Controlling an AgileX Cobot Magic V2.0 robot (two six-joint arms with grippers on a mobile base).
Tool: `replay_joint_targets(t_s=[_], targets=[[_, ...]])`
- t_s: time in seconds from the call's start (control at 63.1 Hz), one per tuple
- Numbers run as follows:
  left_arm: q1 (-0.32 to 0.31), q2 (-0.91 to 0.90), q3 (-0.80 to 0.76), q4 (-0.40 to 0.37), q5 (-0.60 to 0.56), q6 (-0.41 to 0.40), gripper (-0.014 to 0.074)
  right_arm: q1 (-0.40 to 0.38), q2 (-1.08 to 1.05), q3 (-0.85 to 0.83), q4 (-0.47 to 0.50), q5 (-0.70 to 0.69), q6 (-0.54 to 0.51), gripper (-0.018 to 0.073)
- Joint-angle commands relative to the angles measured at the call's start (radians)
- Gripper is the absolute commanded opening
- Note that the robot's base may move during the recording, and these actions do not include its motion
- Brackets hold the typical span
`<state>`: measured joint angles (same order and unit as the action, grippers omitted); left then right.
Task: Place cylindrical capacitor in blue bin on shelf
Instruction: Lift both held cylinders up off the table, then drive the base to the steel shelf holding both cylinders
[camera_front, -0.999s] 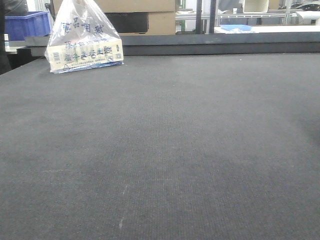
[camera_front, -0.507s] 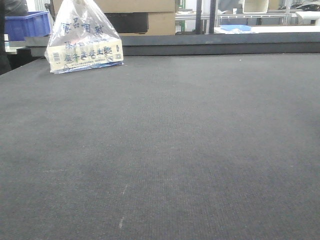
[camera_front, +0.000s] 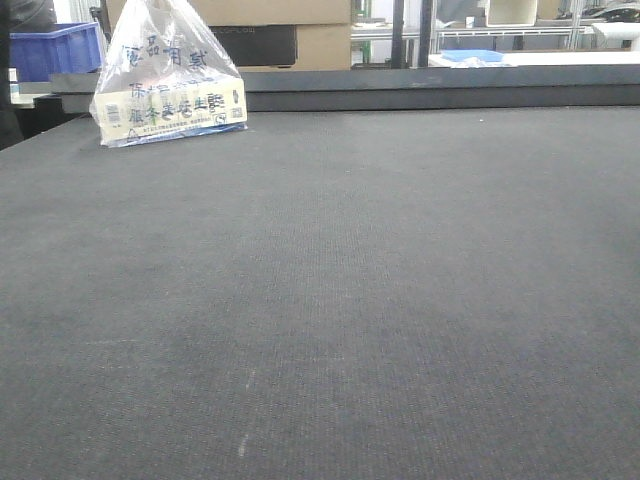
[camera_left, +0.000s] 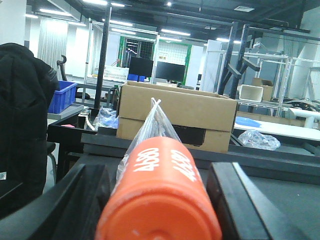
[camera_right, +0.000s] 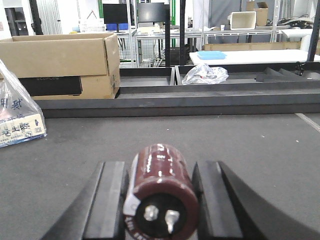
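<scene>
Right fingers (camera_right: 112, 200): clenched on the cylindrical capacitor (camera_right: 160, 182).
Cylindrical capacitor: dark red, its two terminals face the wrist camera, held over the table (camera_front: 350, 300).
Left fingers (camera_left: 75, 210): grasping an orange cylinder (camera_left: 160, 195) printed "4680".
Plastic bag (camera_front: 165, 80): stands at the table's far left, with a printed box inside.
Cardboard box (camera_right: 60, 55): behind the bag, past the table's far edge.

Plastic bag (camera_front: 168, 90), cardboard box (camera_right: 60, 60), grey mat (camera_front: 320, 300)

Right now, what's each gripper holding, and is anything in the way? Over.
Left gripper shut on orange cylinder. Right gripper shut on brown capacitor. Plastic bag on mat, ahead of left gripper.
</scene>
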<state>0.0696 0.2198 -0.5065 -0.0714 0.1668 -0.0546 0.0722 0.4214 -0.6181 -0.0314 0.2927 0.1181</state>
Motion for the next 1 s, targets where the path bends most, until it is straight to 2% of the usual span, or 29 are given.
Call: replay_joint_targets(t_s=[0.0,0.983], targets=[[-0.006,-0.005,-0.002,-0.004,-0.027,-0.002,-0.0111,-0.002,-0.005,0.003,-0.014,-0.031,-0.006,-0.0167],[-0.006,-0.005,-0.002,-0.004,-0.027,-0.002,-0.0111,-0.002,-0.005,0.003,-0.014,-0.031,-0.006,-0.0167]])
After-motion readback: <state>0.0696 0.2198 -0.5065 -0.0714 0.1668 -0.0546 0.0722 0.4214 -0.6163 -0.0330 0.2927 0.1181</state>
